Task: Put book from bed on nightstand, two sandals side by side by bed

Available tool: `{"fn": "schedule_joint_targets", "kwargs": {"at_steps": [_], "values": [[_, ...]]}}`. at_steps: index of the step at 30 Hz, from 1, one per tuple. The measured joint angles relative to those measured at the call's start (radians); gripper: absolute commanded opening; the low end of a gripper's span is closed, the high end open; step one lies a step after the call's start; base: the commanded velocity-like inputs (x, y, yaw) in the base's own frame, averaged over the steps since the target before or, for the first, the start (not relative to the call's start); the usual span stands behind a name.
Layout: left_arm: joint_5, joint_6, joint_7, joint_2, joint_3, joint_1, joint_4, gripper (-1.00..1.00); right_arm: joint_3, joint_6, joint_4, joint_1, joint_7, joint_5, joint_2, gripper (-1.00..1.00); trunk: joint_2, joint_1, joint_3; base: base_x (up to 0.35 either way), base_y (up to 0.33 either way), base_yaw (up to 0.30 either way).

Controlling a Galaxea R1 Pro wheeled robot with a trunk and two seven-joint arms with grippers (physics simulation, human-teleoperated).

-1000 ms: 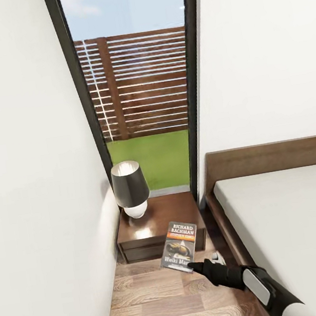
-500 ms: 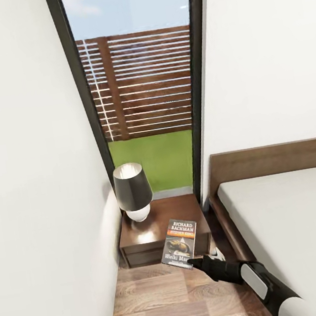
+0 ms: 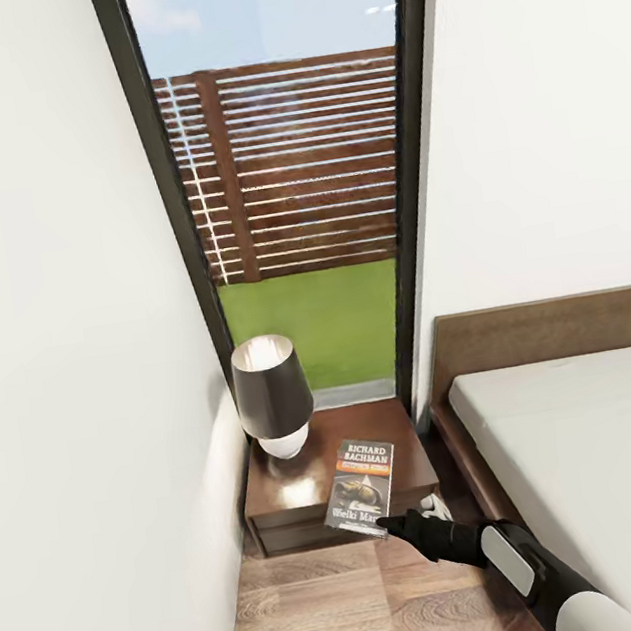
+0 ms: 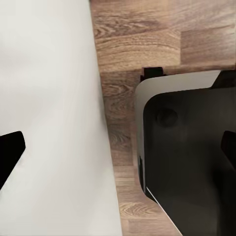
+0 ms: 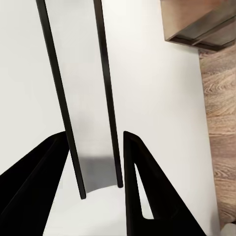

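Head view: the right gripper point(image 3: 387, 522) sits at lower centre of the frame, at the end of a black and white arm that enters from the lower right corner. Its fingers are pinched on the near edge of the book point(image 3: 361, 486), which is held tilted with the cover facing up. The lettering "RICHARD BACHMAN" and an orange band are legible. The far part of the book lies over the front right part of the nightstand point(image 3: 332, 460); whether it rests on the top cannot be told.

The nightstand stands at lower centre, between the white wall on the left and the bed point(image 3: 589, 456) at lower right. A lamp point(image 3: 273, 395) with a dark shade and a pale round base stands on the left part of the nightstand top. Behind it rises a tall dark-framed window point(image 3: 290, 178) showing a slatted wooden fence, grass and sky. A wood plank floor point(image 3: 309, 610) fills the lower centre.

Right wrist view: the book point(image 5: 88, 98) runs edge-on between the two dark fingers point(image 5: 142, 196), and a corner of the nightstand point(image 5: 206, 22) shows at upper right.

Left wrist view: the left gripper's state cannot be told; white wall, plank floor point(image 4: 147, 34) and a dark robot part are visible.
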Motion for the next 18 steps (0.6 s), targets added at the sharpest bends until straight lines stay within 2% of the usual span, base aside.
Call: {"fn": "schedule_joint_targets", "kwargs": {"at_steps": [18], "values": [[0.0, -0.001, 0.0, 0.0, 0.0, 0.0, 0.0, 1.0, -0.003, -0.001, -0.001, -0.012, -0.002, -0.005, -0.005, -1.0, 0.0, 0.0, 0.0, 0.283, -0.027, 0.0]]}}
